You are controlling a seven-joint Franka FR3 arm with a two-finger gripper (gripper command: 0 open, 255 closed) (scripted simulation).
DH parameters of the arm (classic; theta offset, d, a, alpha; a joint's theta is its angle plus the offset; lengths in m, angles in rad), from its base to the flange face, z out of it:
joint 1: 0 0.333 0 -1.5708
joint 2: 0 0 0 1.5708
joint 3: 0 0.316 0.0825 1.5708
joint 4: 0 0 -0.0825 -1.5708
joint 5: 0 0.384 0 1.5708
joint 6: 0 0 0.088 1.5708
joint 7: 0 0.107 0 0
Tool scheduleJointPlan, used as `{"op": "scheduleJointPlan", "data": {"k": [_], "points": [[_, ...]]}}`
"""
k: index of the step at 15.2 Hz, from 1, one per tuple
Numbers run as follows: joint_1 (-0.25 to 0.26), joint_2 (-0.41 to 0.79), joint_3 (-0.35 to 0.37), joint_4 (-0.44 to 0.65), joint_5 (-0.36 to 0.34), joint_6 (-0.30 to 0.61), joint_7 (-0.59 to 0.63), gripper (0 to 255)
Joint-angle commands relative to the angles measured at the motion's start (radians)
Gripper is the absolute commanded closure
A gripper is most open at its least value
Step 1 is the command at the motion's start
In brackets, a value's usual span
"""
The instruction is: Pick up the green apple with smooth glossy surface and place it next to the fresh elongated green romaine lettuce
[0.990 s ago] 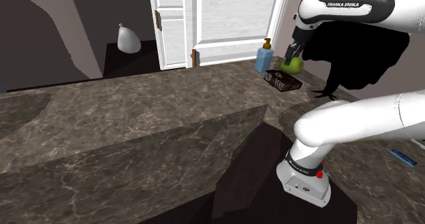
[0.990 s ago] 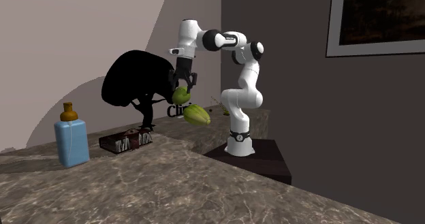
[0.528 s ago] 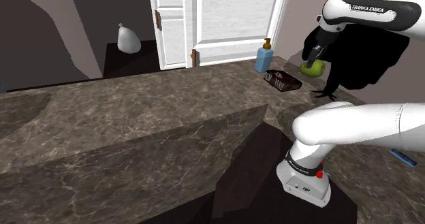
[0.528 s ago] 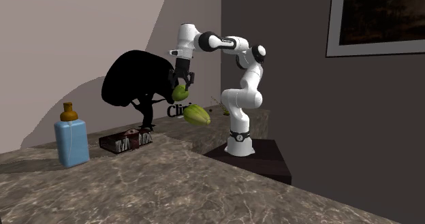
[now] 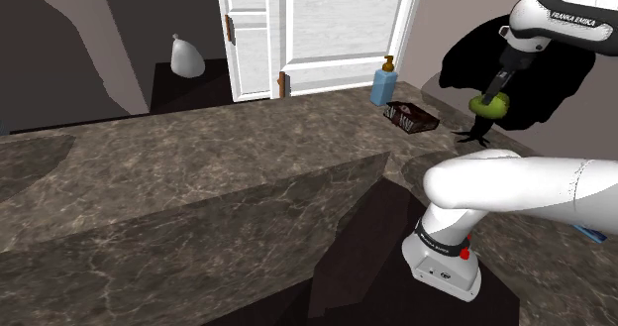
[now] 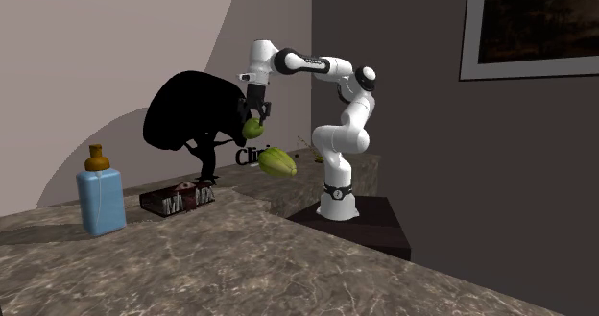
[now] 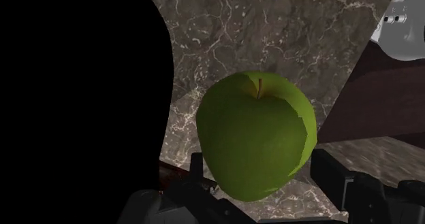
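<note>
Pick complete: the claw (image 7: 260,171) is clamped on the green apple (image 7: 255,134), which hangs clear above the worktop (image 7: 225,45). Remaining: lower it beside the romaine lettuce (image 6: 276,160) (near the worktop's edge), then release.

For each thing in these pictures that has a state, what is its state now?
gripper: shut on the green apple
green apple: held in the air above the counter
romaine lettuce: lying on the counter, untouched
blue bottle: upright on the counter
dark box: lying flat on the counter
</note>
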Motion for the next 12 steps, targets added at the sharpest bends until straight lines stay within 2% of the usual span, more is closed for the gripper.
{"op": "scheduleJointPlan", "data": {"k": [1,8,12], "points": [[-0.012,-0.004,-0.038,0.020,-0.024,-0.008,-0.046,255],[-0.026,0.007,-0.176,0.128,-0.098,-0.030,-0.204,255],[-0.035,-0.005,-0.202,0.078,-0.122,0.012,-0.197,255]]}}
